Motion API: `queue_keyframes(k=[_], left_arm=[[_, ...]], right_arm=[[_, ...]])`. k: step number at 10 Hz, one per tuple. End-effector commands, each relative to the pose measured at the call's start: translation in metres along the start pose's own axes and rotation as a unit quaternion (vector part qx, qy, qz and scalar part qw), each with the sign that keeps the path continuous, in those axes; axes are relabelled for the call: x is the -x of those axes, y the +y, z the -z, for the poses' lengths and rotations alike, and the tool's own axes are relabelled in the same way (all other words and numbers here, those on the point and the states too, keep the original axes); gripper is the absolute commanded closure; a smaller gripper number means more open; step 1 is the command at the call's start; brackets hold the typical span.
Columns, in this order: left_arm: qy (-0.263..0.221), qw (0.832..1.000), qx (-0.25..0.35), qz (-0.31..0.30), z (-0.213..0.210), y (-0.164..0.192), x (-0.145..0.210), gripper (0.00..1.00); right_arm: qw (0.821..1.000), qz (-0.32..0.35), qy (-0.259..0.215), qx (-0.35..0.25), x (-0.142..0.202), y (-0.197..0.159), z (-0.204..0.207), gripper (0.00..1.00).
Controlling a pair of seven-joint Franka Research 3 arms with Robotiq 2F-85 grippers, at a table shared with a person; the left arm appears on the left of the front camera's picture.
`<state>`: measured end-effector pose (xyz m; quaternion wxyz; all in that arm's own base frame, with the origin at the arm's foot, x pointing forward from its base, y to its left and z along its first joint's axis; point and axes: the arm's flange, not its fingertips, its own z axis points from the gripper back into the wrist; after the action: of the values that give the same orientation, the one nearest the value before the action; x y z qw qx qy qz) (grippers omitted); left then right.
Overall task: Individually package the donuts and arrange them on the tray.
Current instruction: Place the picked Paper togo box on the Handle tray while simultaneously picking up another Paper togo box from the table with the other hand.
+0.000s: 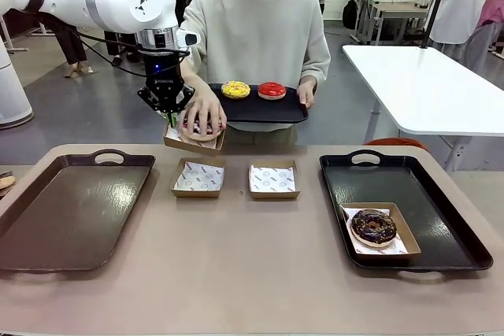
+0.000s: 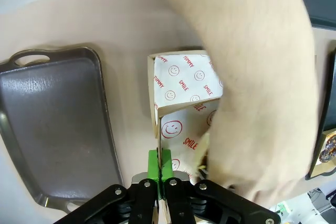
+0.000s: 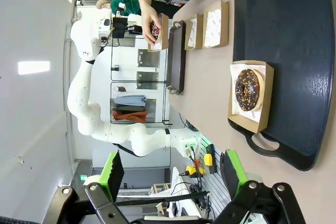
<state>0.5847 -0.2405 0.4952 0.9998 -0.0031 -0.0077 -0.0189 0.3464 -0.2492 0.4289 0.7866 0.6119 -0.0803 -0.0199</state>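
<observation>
The left gripper (image 2: 159, 166) had its green pads pinched tight on one cardboard wall of a small paper-lined box (image 1: 189, 147), which we saw held in the air well to the left of the black tray (image 1: 441, 194) and farther toward the person. A person's hand (image 1: 203, 116) covered that box from above and pressed a dark donut (image 3: 155, 28) into it; we could make out little of its icing under the fingers.

The right gripper (image 3: 172, 174) hung with its jaws wide apart and nothing between them, just off the black tray's handle end nearest the boxed donut.

On the black tray itself, near that same end, sat a chocolate donut with sprinkles (image 1: 373, 227) in its own open box (image 1: 405, 234).

To the left of the black tray, two empty lined boxes (image 1: 198, 193) (image 1: 272, 194) stood side by side on the tan table (image 1: 252, 273), and beyond them, at the table's far left, lay a bare brown tray (image 1: 71, 210).

Farther back than the black tray, across the table, the person's other hand steadied a smaller dark tray (image 1: 260, 112) carrying a yellow-iced donut (image 1: 235, 89) and a red-iced donut (image 1: 272, 90), close together.
</observation>
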Motion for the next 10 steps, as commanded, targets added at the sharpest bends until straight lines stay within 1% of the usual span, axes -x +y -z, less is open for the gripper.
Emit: queue_keyframes(k=[1, 10], left_arm=[[0.001, 1.0, -0.002, 0.0, -0.0013, 0.0027, 0.0057, 1.0], [0.001, 1.0, -0.002, 0.0, -0.0013, 0.0027, 0.0057, 1.0]], right_arm=[[1.0, 0.001, -0.001, 0.0, -0.0001, 0.0011, -0.0014, 0.0], [1.0, 0.001, -0.001, 0.0, -0.0001, 0.0011, -0.0014, 0.0]])
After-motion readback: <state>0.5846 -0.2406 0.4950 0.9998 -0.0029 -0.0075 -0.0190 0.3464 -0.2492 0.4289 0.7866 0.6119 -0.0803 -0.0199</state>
